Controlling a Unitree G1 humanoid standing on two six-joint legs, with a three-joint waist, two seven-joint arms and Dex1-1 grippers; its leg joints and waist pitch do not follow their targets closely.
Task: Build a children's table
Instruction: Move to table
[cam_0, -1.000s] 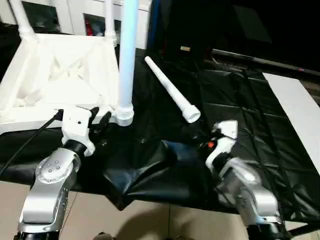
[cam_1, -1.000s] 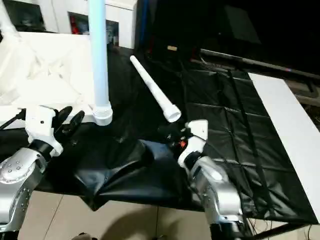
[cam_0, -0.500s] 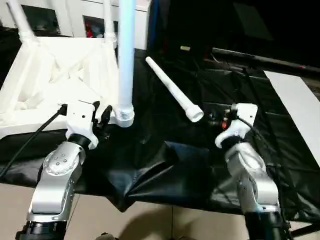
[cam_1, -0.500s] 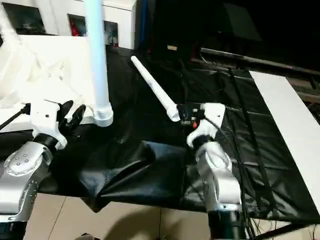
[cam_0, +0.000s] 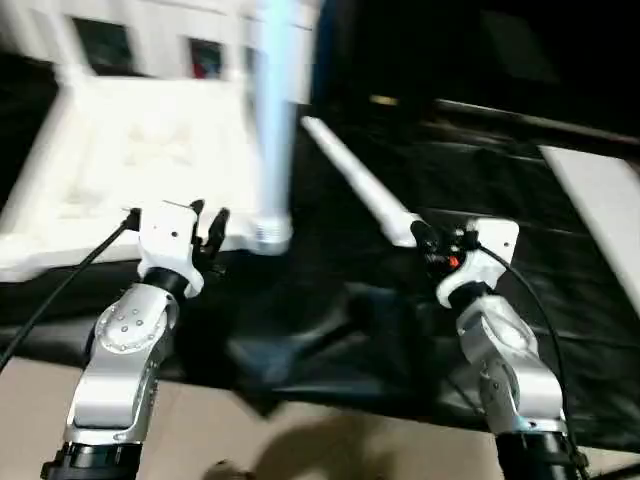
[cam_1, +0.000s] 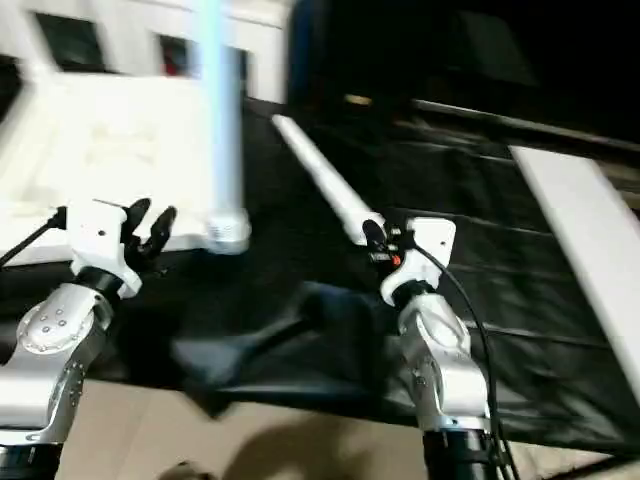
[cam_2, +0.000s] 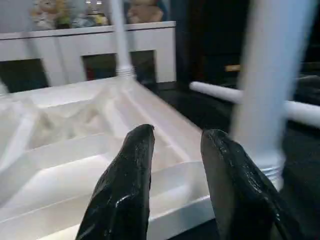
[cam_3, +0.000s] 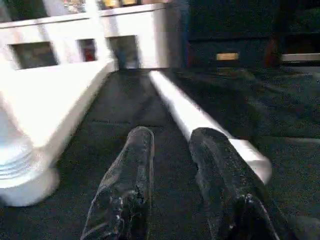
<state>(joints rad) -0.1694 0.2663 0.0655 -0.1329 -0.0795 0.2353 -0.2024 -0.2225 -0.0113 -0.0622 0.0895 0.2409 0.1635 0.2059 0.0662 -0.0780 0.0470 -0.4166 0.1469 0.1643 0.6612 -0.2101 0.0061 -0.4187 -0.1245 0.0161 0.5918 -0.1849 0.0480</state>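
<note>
Lying upside down at the upper left of the head views, the square top (cam_0: 150, 160) is showing its ribbed underside, resting on the black sheet (cam_0: 480, 190) that is covering the work surface. One leg (cam_0: 272, 120) is standing upright in the near corner socket of the top, just left of centre frame, its threaded collar sitting at the base. Another seated leg (cam_2: 120, 40) is rising from the far corner in the left wrist view.

A loose leg (cam_0: 358, 185) is lying flat on the sheet, running diagonally from upper centre down toward centre right, wide end nearest the robot.

Left gripper (cam_0: 208, 228) is hovering at centre left, just in front of the near edge of the top and just beside the standing leg. Its fingers (cam_2: 125, 185) are standing apart with a clear gap and nothing between them; no contact with the top or leg that I can see.

Right gripper (cam_0: 425, 238) is sitting at centre right, right at the wide end of the loose leg. Its fingers (cam_3: 125, 185) are also parted and empty. In the right wrist view the loose leg is running alongside one finger, not between the two. Touching or only very close: cannot tell.

A flat white board (cam_0: 600, 200) is lying at the right edge of the sheet, well apart from both grippers.
</note>
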